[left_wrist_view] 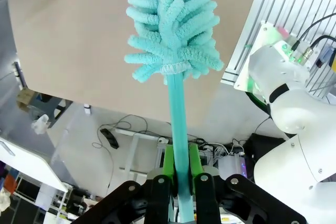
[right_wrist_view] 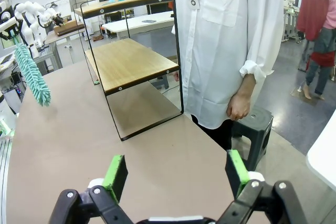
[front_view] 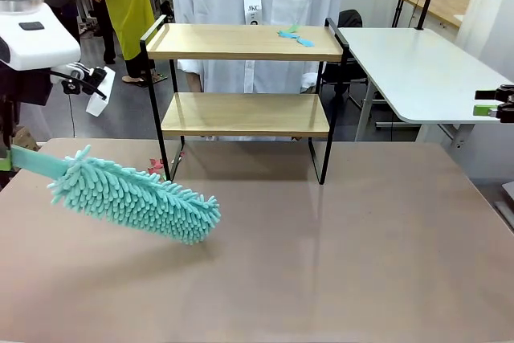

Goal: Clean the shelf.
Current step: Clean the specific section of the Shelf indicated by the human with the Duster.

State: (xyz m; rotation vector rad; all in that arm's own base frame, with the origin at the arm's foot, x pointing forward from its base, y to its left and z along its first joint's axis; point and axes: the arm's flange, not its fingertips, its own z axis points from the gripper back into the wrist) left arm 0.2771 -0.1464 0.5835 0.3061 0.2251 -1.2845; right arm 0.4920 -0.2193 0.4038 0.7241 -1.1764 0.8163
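Our left gripper (left_wrist_view: 181, 165) is clamped tight on the flat handle of the fluffy turquoise microfibre duster (front_view: 132, 194). Its long axis slants rightward, tip down over the brown table (front_view: 361, 238). The two-tier wood-and-black-frame shelf (front_view: 241, 114) stands beyond the tip, far side. We judge the left arm nearer; our right gripper (right_wrist_view: 177, 174) gapes, empty.

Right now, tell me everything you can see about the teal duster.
The duster is teal: a fluffy head of noodle-like strands on a flat, plastic-looking handle. The left gripper is shut on the handle's end, holding it tilted, head downward, seemingly just above the table, left of the shelf and apart from it.
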